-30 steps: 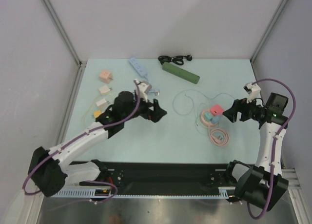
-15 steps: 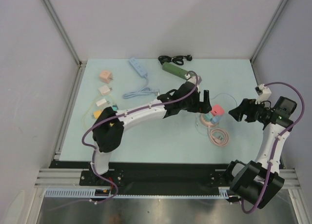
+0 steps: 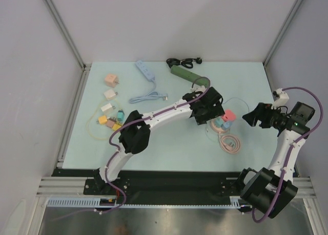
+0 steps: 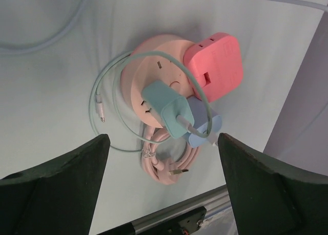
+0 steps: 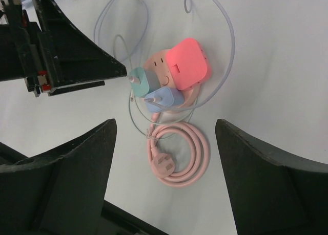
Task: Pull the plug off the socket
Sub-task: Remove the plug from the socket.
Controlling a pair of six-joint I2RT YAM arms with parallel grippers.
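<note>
Toward the right edge of the table [image 3: 169,148], about midway between its far and near edges, lies the round pink socket [image 4: 141,76]. Three units are plugged into its top face:

- a coral adapter [image 4: 215,66], square with rounded corners, on the side facing the far right corner;
- a teal plug [image 4: 164,109], seated near the middle of the face;
- a blue plug [image 4: 202,125], just beside the teal plug and partly under it in the left wrist view.

A thin teal cable [image 4: 102,112] runs from the teal plug and loops around the socket. The pink cord [image 5: 177,153] lies coiled on the table, touching the socket on the side toward the near edge. Small marks on the socket face are visible – too small to read.

The left pincer [image 4: 163,143] hangs above the socket, its two fingers spread wide, one on each side of the plug cluster and clamped on nothing. The right pincer [image 5: 165,123] is held near the right edge, well apart from the socket – fingers also spread, nothing between them.

Near the far edge lie a green power strip [image 3: 192,76] and a pale blue power strip [image 3: 145,69]. Several small chargers [image 3: 110,94] sit along the left edge.
</note>
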